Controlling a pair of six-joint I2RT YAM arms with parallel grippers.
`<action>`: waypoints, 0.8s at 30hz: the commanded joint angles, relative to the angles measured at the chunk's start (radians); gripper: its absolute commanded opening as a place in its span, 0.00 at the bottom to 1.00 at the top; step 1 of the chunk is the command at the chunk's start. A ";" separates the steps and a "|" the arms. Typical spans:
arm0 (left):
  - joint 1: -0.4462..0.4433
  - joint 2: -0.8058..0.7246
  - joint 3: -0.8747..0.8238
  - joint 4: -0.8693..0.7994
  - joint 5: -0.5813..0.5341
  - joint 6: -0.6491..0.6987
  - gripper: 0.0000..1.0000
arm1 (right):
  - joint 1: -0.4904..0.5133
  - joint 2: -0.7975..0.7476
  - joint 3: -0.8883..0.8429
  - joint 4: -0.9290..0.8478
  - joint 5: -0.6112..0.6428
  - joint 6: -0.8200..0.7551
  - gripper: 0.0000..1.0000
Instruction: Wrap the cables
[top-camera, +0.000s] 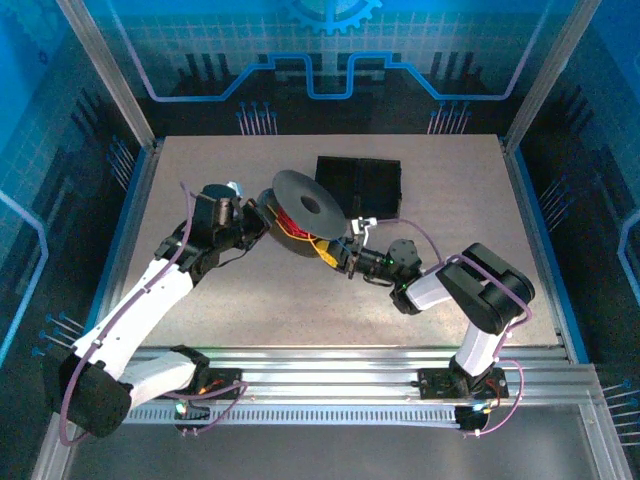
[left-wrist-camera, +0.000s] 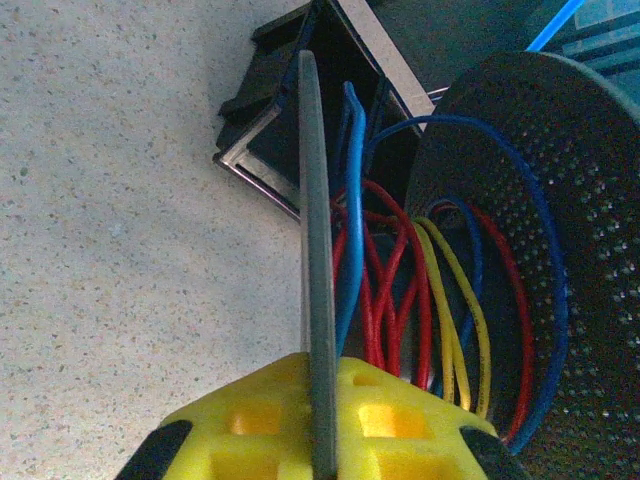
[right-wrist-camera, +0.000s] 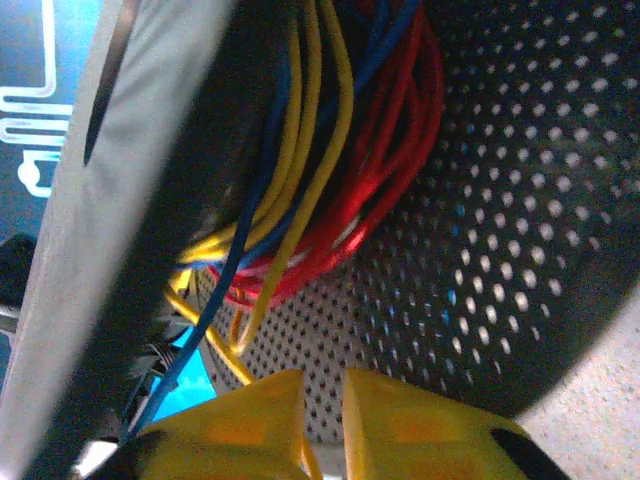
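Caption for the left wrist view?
Left gripper clamps the spool flange edge-on; red, blue and yellow cables wound beside it.

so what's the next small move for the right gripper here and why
Probably close the slightly open right gripper on the yellow cable and draw it taut around the dark perforated spool. The yellow loops hang slack beside the tighter red cable, and the left gripper clamps the spool's flange, so the spool should hold steady.

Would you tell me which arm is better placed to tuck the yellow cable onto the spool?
Right, probably: the right gripper sits beside the yellow cable, while the left gripper is shut on the spool's rim.
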 joint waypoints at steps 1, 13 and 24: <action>-0.051 -0.046 0.057 0.042 0.111 0.034 0.00 | 0.017 -0.018 -0.071 -0.046 0.055 -0.008 0.35; -0.062 0.033 0.123 0.022 0.011 0.065 0.00 | 0.182 -0.108 0.007 -0.046 0.032 -0.199 0.64; -0.062 0.040 0.129 0.018 0.004 0.069 0.00 | 0.184 -0.140 -0.130 -0.053 0.122 -0.272 0.69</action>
